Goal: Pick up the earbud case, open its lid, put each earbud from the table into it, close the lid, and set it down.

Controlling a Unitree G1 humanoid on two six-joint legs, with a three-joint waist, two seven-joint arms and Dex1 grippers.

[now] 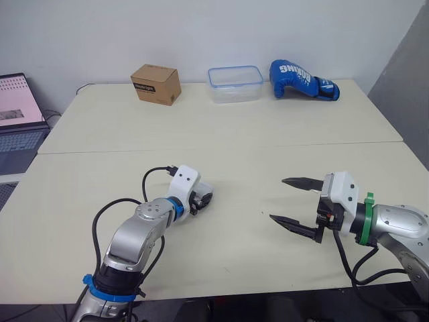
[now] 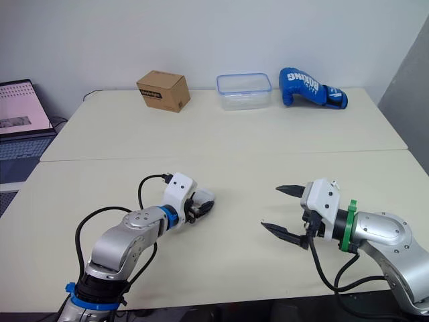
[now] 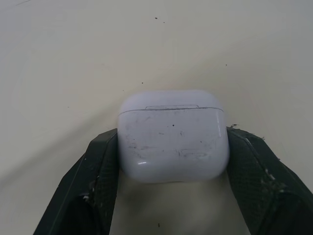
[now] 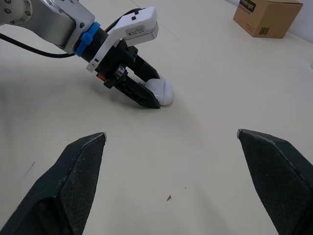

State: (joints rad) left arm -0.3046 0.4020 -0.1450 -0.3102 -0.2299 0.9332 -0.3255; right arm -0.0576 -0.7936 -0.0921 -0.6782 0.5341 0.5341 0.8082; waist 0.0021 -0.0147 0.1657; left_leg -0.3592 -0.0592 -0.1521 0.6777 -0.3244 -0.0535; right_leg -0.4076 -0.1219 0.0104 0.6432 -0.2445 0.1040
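Gripping white earbud case (image 3: 173,137) in left pincer (image 1: 204,198), fingers (image 3: 93,181) pressed to both sides, lid shut, low at tabletop (image 1: 234,147) near front middle. Gaping wide with right pincer (image 1: 277,198), nothing held, well apart from case. At far edge: cardboard box (image 1: 155,84), clear tub (image 1: 234,84), blue boxing glove (image 1: 303,80).

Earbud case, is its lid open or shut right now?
Shut. The case in the left hand shows just a thin seam under its lid, no gap.
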